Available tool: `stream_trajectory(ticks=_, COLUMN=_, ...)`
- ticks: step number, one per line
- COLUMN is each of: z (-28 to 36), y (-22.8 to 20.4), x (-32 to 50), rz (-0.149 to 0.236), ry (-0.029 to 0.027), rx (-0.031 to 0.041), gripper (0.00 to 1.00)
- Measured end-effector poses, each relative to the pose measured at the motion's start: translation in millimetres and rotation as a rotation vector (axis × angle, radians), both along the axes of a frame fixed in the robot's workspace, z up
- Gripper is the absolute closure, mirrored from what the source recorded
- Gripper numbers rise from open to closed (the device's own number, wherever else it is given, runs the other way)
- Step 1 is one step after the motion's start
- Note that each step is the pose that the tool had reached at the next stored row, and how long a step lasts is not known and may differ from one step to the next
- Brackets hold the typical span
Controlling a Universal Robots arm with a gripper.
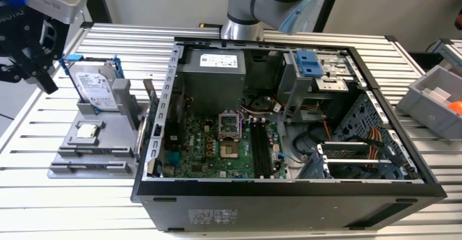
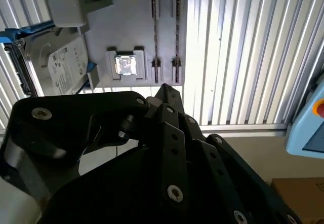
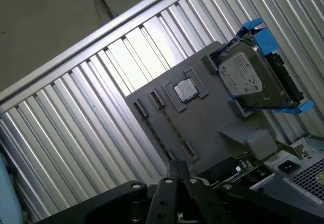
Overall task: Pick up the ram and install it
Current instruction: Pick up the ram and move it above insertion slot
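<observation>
Seemingly, the end effector (image 3: 177, 168) is held closed and empty above the grey fixture (image 1: 76, 142). The ram (image 1: 150, 97) is judged to stand on edge just beside the computer case (image 1: 289, 188), its long axis along that wall, at the exterior view's left.

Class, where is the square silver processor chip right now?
At the exterior view's left, the processor chip sits in the gray holder, next to the hard drive, outside the computer case.
</observation>
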State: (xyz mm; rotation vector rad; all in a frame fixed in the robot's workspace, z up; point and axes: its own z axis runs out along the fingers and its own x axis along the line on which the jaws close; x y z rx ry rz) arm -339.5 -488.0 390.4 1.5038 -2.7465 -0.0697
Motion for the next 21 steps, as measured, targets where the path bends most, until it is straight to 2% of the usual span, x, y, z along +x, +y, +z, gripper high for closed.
stream_trajectory(ticks=12, z=0.0, y=0.2, x=0.2, rz=0.14, ry=0.0, rx=0.0, gripper=1.0)
stream_trajectory(ticks=21, z=0.0, y=0.7, x=0.6, rz=0.227, ry=-0.0001, rx=0.0, gripper=1.0)
